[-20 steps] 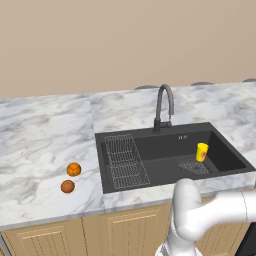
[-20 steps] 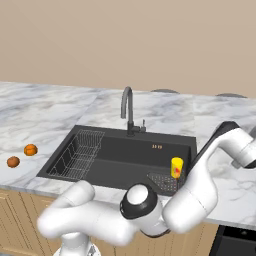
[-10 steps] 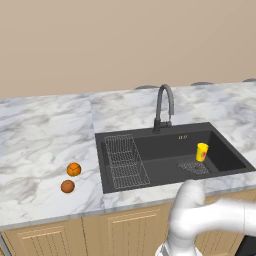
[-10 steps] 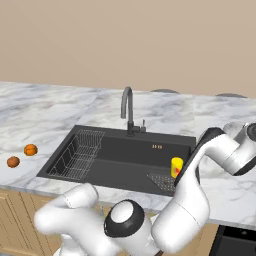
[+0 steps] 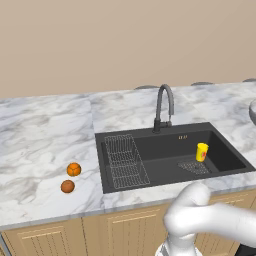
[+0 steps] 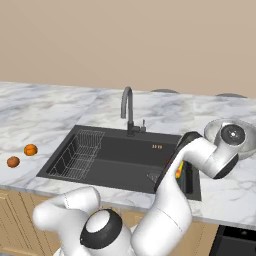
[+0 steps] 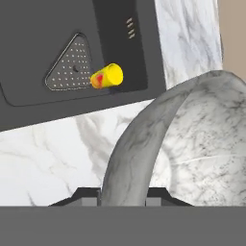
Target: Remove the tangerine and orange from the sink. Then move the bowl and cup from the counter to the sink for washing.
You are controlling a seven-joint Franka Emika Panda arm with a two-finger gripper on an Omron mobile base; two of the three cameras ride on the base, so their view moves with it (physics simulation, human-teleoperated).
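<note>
In the hand view my gripper [image 7: 122, 193] is shut on the rim of the grey marbled bowl [image 7: 192, 139], whose edge rises between the two fingers. The right base view has the bowl [image 6: 214, 128] under my hand over the counter [image 6: 45, 107], just right of the sink [image 6: 115, 150]. Its edge also peeks in as a grey bowl [image 5: 253, 113] at the far right of the left base view. The yellow cup [image 5: 201, 151] stands in the sink's [image 5: 160, 167] right end, by the drain. The tangerine and orange lie on the counter [image 5: 40, 135] left of the sink: a brighter fruit [image 5: 74, 169] and a darker fruit [image 5: 67, 186].
A wire rack [image 5: 125, 161] fills the sink's left part. A dark gooseneck faucet [image 5: 163, 106] rises behind the basin. My white arm [image 6: 175, 190] crosses in front of the sink's right end and hides part of the cup [image 6: 178, 171].
My arm has swung and its elbow has dropped lower. The bowl's edge has come into the right side of the left base view. Cup and fruits have not moved.
</note>
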